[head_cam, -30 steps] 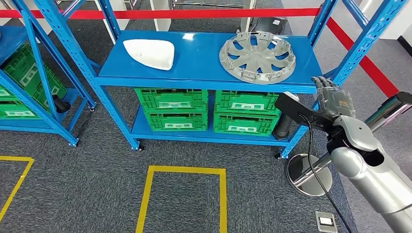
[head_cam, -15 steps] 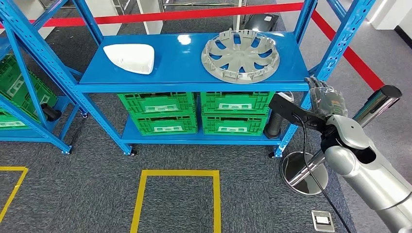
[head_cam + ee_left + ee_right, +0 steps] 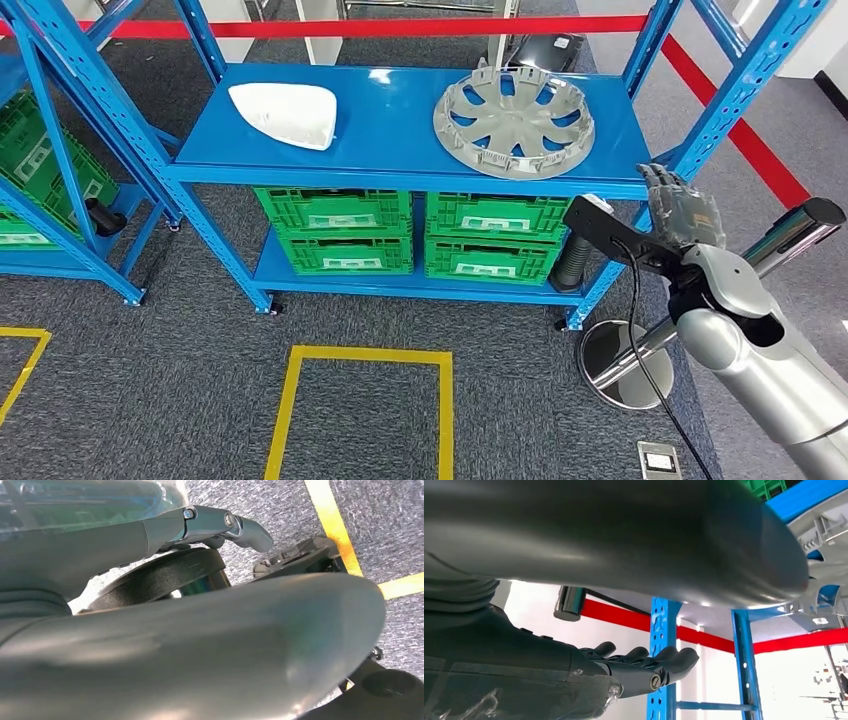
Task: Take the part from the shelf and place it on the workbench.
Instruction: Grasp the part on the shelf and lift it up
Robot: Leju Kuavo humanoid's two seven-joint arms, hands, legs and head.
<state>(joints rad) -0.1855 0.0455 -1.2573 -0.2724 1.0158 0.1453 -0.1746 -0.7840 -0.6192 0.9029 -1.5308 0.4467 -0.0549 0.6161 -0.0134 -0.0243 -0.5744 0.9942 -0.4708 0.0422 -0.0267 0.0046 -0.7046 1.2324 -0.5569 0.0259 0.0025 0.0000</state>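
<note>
Two parts lie on the blue shelf top: a white shell-shaped cover on its left and a grey spoked wheel cover on its right. My right hand is raised beside the shelf's right front post, to the right of and lower than the wheel cover, fingers straight and apart, holding nothing. In the right wrist view the fingers stretch out empty, with the wheel cover's rim nearby. The left wrist view has my left hand over carpet, fingers extended and empty.
Green crates fill the lower shelf. A red barrier tape and a chrome stanchion stand right of the shelf. A second blue rack is at the left. Yellow floor lines mark the carpet in front.
The whole picture shifted left and then back right, so the camera moved. My right hand stays raised and empty beside the shelf's right post.
</note>
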